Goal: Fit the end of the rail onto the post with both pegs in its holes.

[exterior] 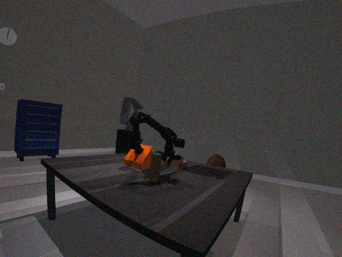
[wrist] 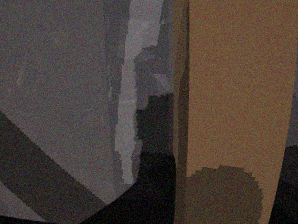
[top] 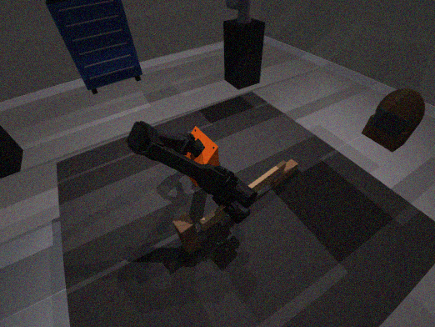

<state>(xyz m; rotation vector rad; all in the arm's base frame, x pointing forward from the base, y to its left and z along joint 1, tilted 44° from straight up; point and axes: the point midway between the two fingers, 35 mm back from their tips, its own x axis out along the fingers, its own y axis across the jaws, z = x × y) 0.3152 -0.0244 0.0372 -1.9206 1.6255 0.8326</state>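
Observation:
The long wooden rail (top: 267, 177) (wrist: 226, 96) runs from the low footboard block (top: 290, 165) at its far end towards the short wooden post (top: 183, 229) (exterior: 155, 166) at its near end. My gripper (top: 236, 214) (exterior: 170, 160) is shut on the rail close to the post, and the arm hides the rail's middle part. In the wrist view the rail fills the right side, seen lengthwise. The pegs and the holes are hidden, so I cannot tell whether the rail's end touches the post.
The arm's orange base (top: 207, 151) (exterior: 139, 158) stands off to one side of the rail. Off the dark table (exterior: 203, 197) are a blue cabinet (top: 97, 39) (exterior: 37, 129), a black pedestal (top: 243, 52) and a brown rounded object (top: 396, 117).

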